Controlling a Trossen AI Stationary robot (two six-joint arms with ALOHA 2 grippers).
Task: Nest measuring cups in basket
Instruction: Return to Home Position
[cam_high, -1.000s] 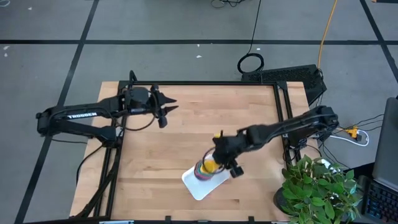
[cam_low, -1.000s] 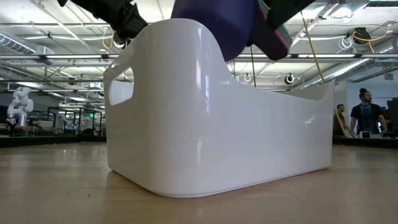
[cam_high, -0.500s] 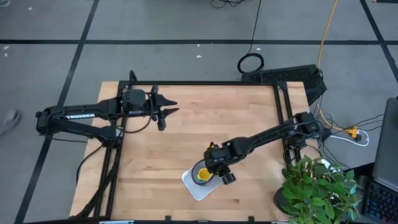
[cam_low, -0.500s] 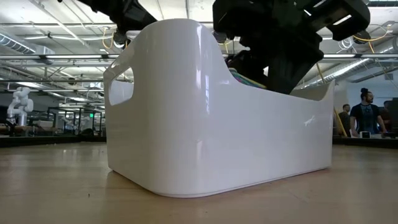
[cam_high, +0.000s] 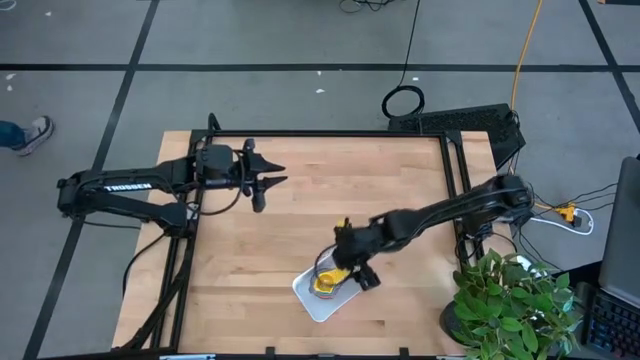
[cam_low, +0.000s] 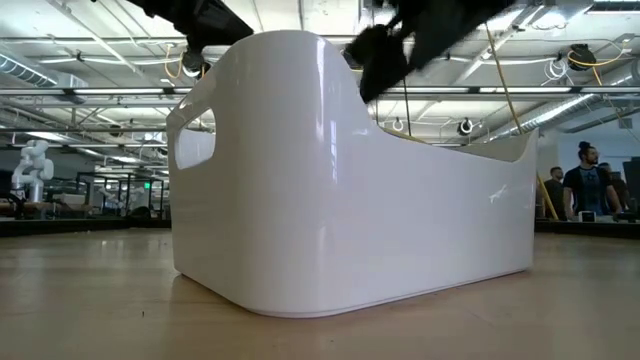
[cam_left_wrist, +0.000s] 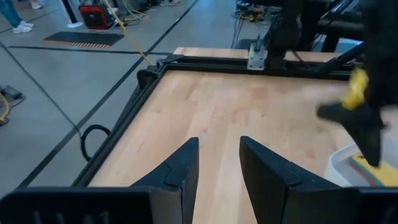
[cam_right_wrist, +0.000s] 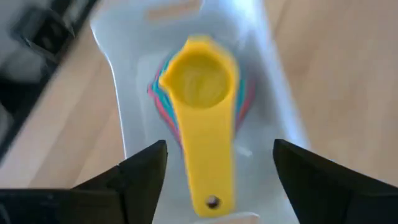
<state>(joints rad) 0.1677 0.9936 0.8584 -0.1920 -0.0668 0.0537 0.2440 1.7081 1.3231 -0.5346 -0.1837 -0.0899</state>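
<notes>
Cups (cam_right_wrist: 199, 78) in basket (cam_right_wrist: 118, 93); my right gripper (cam_right_wrist: 219, 148) spread wide above them.
Light, stiff, slick plastic; I'd pinch the yellow handle (cam_right_wrist: 202, 168). Left gripper (cam_left_wrist: 217, 158) part open, table's (cam_high: 320, 190) left edge.

Low view: basket (cam_low: 350, 200) wall hides everything inside it. Right wrist view: yellow cup (cam_right_wrist: 198, 81) covers the cups nested beneath it in the basket; only blurred red and light-blue rims (cam_right_wrist: 157, 101) show.

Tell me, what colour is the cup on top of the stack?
Yellow. The top cup shows best in the right wrist view.
</notes>
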